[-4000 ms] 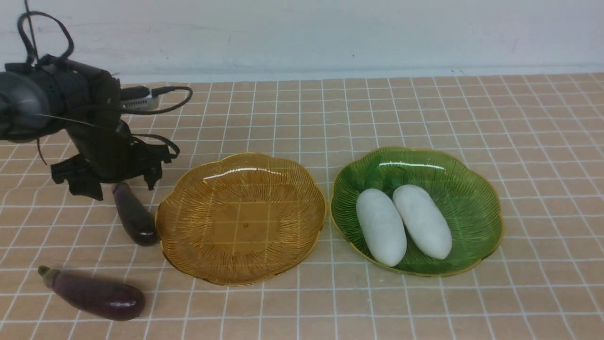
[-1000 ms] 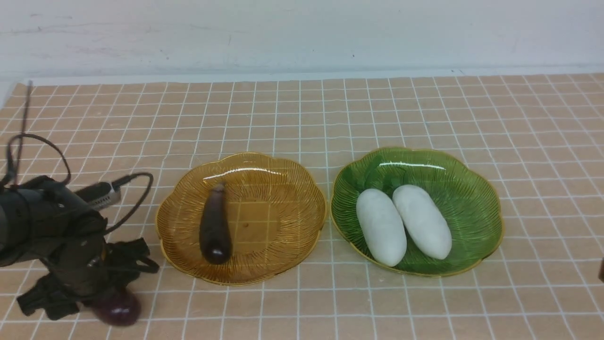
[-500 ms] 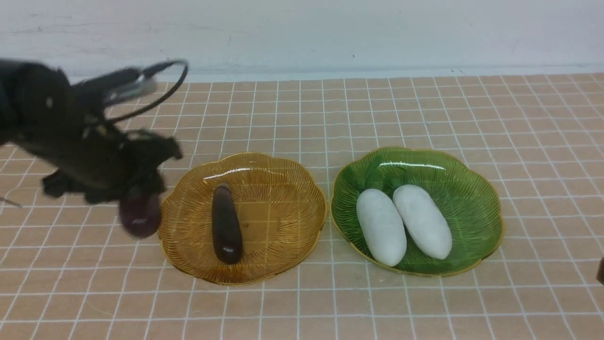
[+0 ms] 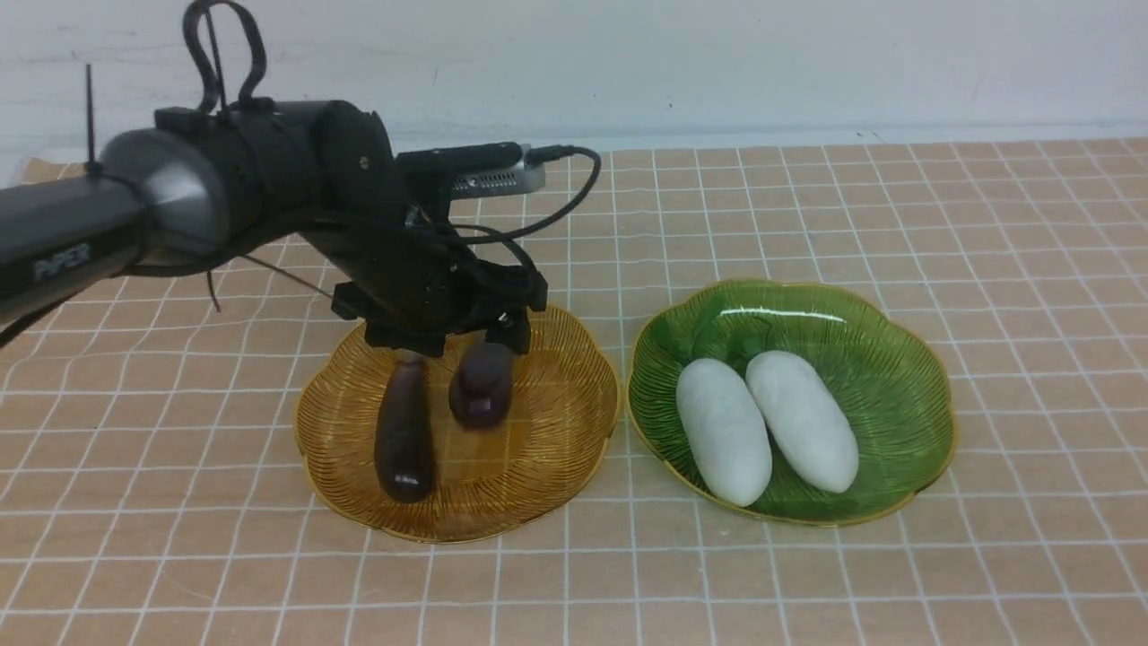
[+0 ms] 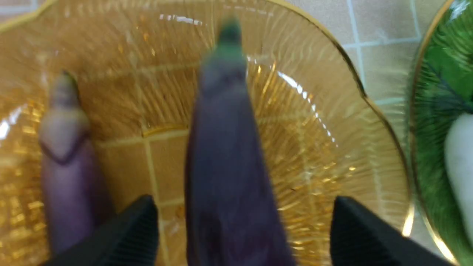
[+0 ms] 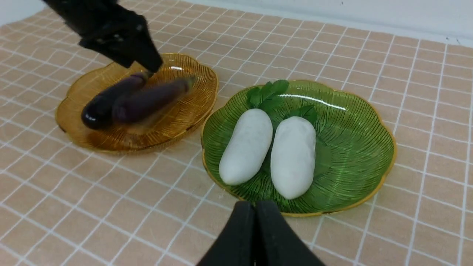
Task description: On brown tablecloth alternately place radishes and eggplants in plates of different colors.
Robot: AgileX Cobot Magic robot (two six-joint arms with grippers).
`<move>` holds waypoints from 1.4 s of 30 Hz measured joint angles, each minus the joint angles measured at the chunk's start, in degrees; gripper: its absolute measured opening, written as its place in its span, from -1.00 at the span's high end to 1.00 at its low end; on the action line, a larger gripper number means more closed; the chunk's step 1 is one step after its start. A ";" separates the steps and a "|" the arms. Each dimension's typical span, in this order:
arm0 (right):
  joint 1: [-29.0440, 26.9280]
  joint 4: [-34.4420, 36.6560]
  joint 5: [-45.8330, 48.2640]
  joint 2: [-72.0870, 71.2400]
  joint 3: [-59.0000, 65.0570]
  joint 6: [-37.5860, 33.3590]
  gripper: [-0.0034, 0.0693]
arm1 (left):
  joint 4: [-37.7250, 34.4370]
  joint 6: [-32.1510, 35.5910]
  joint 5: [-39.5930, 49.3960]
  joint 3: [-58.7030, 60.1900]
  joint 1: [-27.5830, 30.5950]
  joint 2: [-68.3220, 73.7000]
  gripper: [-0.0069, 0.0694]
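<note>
Left grip: the left hand [image 4: 462, 345] hangs over the amber plate [image 4: 558, 449], released. Its black fingers [image 5: 125, 236] are spread wide.
Right grip: the right hand [image 6: 255, 229] is clenched and empty, tips pressed together, above the cloth on the near side of the green plate [image 4: 906, 386].
Between the left fingers: the loose eggplant [image 4: 482, 395] is dark purple and blurred, with a gap to either finger. Its rounded end points toward the tabletop's near edge and its green stem toward the far edge. Whether it rests on the plate yet cannot be told.
Beside it: the lying eggplant [image 4: 404, 440] rests in the same plate, toward the left edge, roughly parallel.
Plates: the green one sits just beside the amber one, toward the right edge, with a strip of cloth between the rims.
Radishes: the first radish [image 4: 723, 431] and the second radish [image 4: 803, 420] lie side by side in the green plate, leafy tops toward the far edge.
Cloth: the brown tablecloth [image 4: 807, 206], gridded in white, covers the tabletop.
</note>
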 joint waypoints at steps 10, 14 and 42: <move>0.00 -3.80 -13.22 -6.18 9.79 2.65 0.95 | 1.44 6.77 9.94 -6.52 0.00 0.13 0.24; 0.00 -3.80 -28.71 -6.24 16.96 2.77 0.95 | 1.70 8.37 12.96 -8.73 0.00 0.03 0.80; -3.47 -6.05 -32.33 -13.87 27.43 2.83 0.95 | 4.65 10.96 15.03 -9.07 0.00 -0.84 0.83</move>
